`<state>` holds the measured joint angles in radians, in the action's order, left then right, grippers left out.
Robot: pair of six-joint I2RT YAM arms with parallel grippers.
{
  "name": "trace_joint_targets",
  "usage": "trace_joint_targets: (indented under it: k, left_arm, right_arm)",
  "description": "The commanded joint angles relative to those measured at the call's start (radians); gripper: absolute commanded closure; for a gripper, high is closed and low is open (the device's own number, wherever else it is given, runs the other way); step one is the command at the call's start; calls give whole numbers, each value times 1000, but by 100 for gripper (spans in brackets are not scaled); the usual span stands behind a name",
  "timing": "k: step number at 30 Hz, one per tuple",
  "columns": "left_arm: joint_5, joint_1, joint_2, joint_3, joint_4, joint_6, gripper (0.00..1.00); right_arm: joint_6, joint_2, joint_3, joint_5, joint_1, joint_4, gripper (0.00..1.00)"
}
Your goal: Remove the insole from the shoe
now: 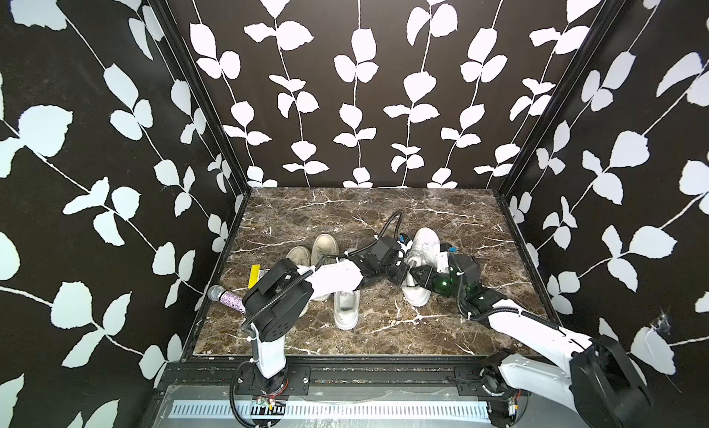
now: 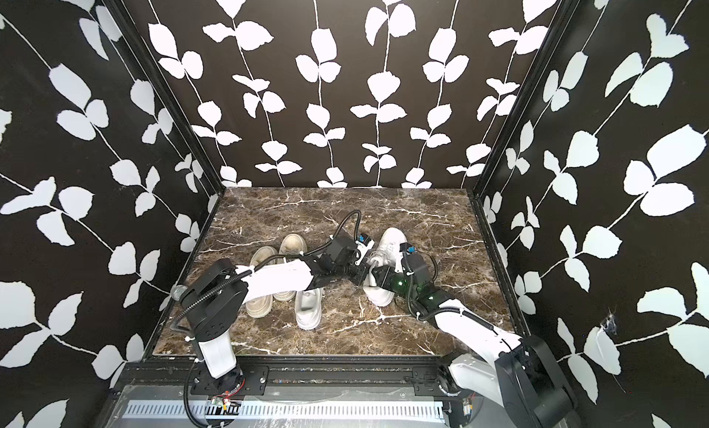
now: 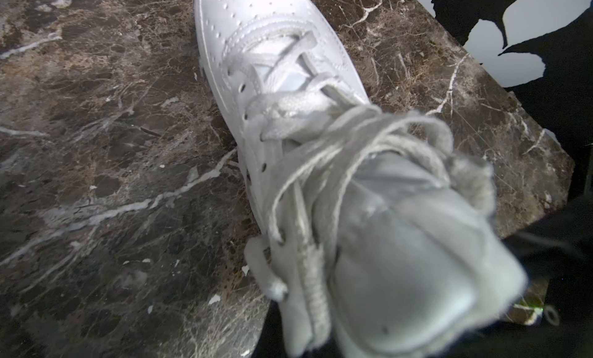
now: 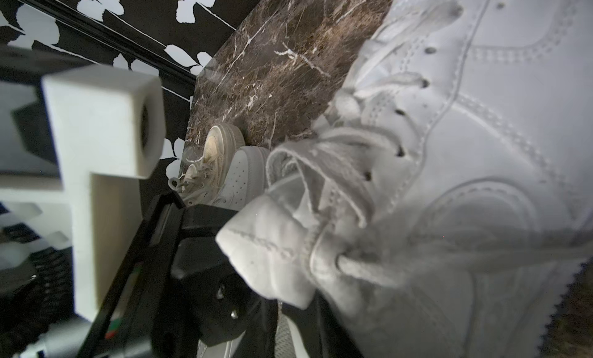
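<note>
A white high-top shoe (image 1: 426, 242) (image 2: 391, 242) stands right of the table's middle, toe pointing away. Both grippers meet at its opening. My left gripper (image 1: 403, 270) (image 2: 362, 272) comes in from the left and is shut on the shoe's tongue. In the right wrist view its black fingers (image 4: 208, 269) clamp that white flap (image 4: 266, 260). My right gripper (image 1: 416, 273) reaches the opening from the right, and its jaws are visible in the top views. Loose laces (image 3: 353, 131) drape over the tongue. The insole is hidden inside the shoe.
Two beige shoes (image 1: 325, 245) and a white low shoe (image 1: 346, 307) lie left of centre, partly under my left arm. A microphone with a purple glitter handle (image 1: 226, 297) and a yellow item (image 1: 254, 276) sit at the left edge of the marble table (image 1: 345, 211). Patterned walls enclose three sides.
</note>
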<state>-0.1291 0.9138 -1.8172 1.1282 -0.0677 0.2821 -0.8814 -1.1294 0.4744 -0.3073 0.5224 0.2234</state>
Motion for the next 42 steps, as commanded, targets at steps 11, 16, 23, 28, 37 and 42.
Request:
trace_joint_targets:
  k: [11, 16, 23, 28, 37, 42]
  left_arm:
    - [3, 11, 96, 7, 12, -40, 100]
    - [2, 14, 110, 14, 17, -40, 100]
    - [10, 20, 125, 14, 23, -39, 100]
    - [67, 18, 119, 16, 46, -39, 100]
    - [261, 17, 74, 71, 179, -62, 100]
    - [348, 17, 38, 110, 255, -69, 100]
  right_arm:
    - [119, -67, 105, 105, 55, -152, 73]
    - [130, -116, 131, 123, 80, -167, 77]
    - [116, -125, 125, 113, 94, -108, 100]
    - [97, -54, 110, 104, 95, -60, 100]
    - [6, 63, 57, 89, 94, 89, 100]
    - [-52, 62, 40, 48, 94, 193, 100]
